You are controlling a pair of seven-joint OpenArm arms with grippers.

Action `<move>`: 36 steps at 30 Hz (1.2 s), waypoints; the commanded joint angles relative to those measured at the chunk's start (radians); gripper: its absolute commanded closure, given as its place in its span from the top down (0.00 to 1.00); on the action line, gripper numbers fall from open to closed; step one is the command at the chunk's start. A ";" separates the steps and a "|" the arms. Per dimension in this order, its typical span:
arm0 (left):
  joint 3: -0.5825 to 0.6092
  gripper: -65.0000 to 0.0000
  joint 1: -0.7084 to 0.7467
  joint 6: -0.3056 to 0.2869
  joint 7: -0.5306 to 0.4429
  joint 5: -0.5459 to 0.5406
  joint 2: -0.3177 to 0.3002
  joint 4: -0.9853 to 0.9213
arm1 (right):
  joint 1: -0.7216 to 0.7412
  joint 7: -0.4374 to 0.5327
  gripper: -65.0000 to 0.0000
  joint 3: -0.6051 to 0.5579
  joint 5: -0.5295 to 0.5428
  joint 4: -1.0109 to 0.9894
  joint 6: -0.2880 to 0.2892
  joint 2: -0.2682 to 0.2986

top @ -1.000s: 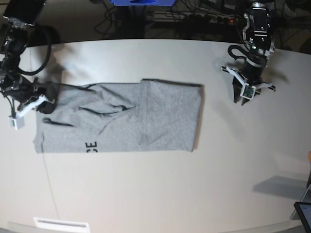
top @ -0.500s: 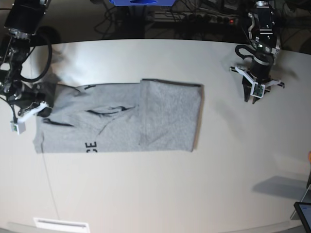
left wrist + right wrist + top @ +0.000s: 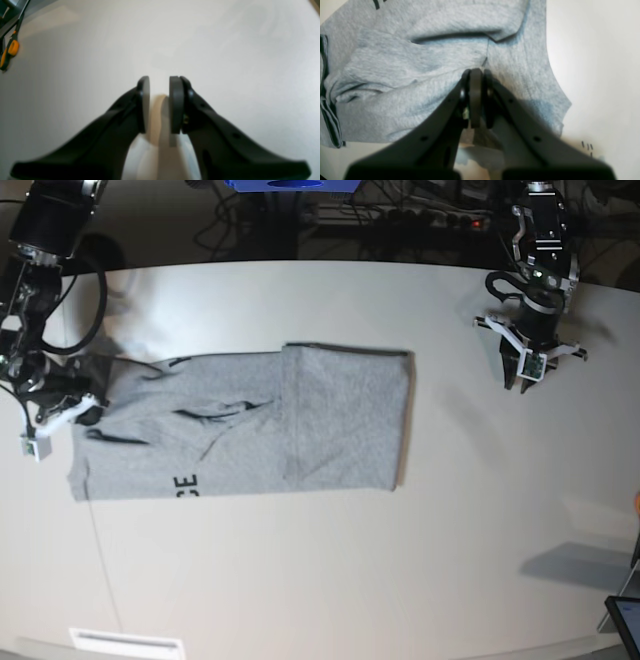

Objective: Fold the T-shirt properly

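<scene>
A: Hovering above the shirt's end, the right gripper (image 3: 475, 82) is seen with its fingers (image 3: 476, 100) pressed together, nothing caught between them, at the base view's left edge.

B: And the shirt (image 3: 240, 425) is laid flat across the table (image 3: 330, 580), one panel already turned over toward the middle, black letters showing near the lower left.

A: The left gripper (image 3: 159, 103) is parked well apart from the cloth, over bare table, fingers (image 3: 176, 105) slightly spread, nothing held between them.

B: So a lengthwise fold is judged to be in hand, with the shirt's end meant to be carried over the rest.

A: Probably. A pinch and a lift are called for next, then a sweep toward the folded panel, the edge kept level so the creases near the gripper are not dragged along.

B: An orange-handled tool (image 3: 8, 51) is glimpsed at the table's edge, out of play.
</scene>
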 commanded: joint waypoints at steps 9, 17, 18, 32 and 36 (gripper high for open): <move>-0.008 0.21 -0.003 0.007 -0.024 -0.009 -0.009 0.016 | 0.018 0.049 0.35 0.012 0.009 0.017 -0.001 0.019; -0.007 0.21 -0.002 0.007 -0.024 -0.009 -0.009 0.019 | 0.017 0.168 0.35 0.004 -0.140 0.092 0.005 0.018; -0.007 0.21 -0.002 0.007 -0.024 -0.009 -0.009 0.019 | 0.014 0.155 0.35 0.004 -0.164 0.127 0.006 0.015; 0.001 0.21 -0.009 0.007 -0.024 -0.009 -0.008 0.016 | -0.123 0.102 0.01 -0.002 -0.171 0.227 0.164 -0.100; -0.001 0.21 -0.003 0.007 -0.027 -0.009 -0.008 0.016 | -0.095 0.104 0.01 -0.025 -0.174 0.161 0.168 -0.094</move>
